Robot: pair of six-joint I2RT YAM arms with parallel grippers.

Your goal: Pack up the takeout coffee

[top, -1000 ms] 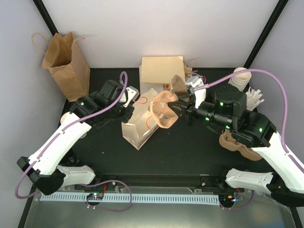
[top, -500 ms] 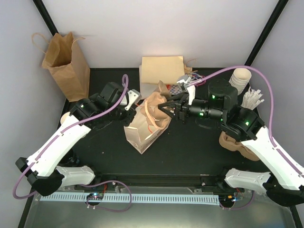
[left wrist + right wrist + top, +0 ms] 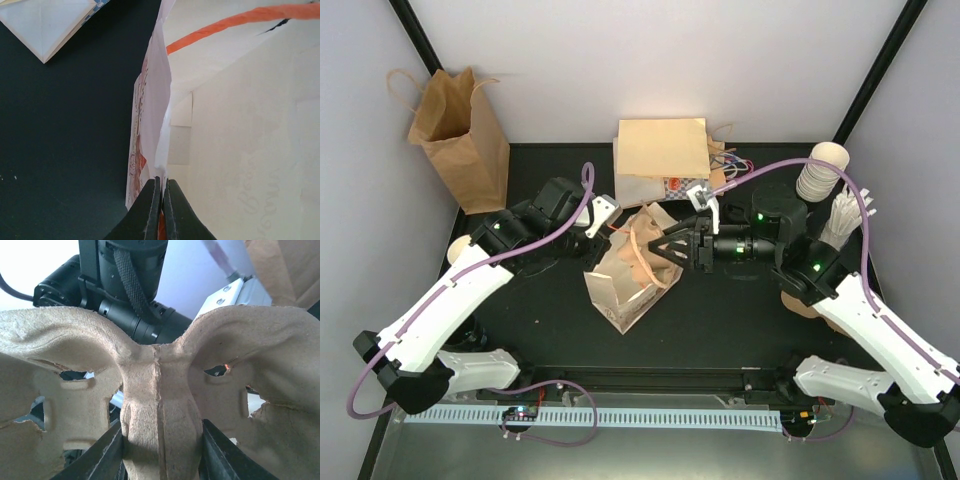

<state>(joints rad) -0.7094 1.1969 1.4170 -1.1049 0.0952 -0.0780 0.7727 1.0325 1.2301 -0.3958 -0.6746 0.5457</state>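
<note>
A white paper bag (image 3: 620,285) with orange handles stands upright on the black table, mouth facing up. My left gripper (image 3: 612,225) is shut on the bag's upper rim; in the left wrist view its fingertips (image 3: 162,187) pinch the thin paper edge (image 3: 155,125). My right gripper (image 3: 667,247) holds the middle ridge of a brown pulp cup carrier (image 3: 160,405), and that carrier (image 3: 642,250) is over the bag's mouth. The takeout coffee is out of view; no lidded cup shows in any view.
A tall brown paper bag (image 3: 460,130) stands at the back left. A flat tan bag (image 3: 662,150) lies at the back centre. Stacked lidless cream cups (image 3: 820,170) and white sticks (image 3: 845,215) sit at the back right. Another pulp carrier (image 3: 792,297) lies under my right arm.
My right gripper has carried the pulp carrier leftward over the bag's mouth. The bag has shifted slightly, with the left gripper still pinching its rim.
</note>
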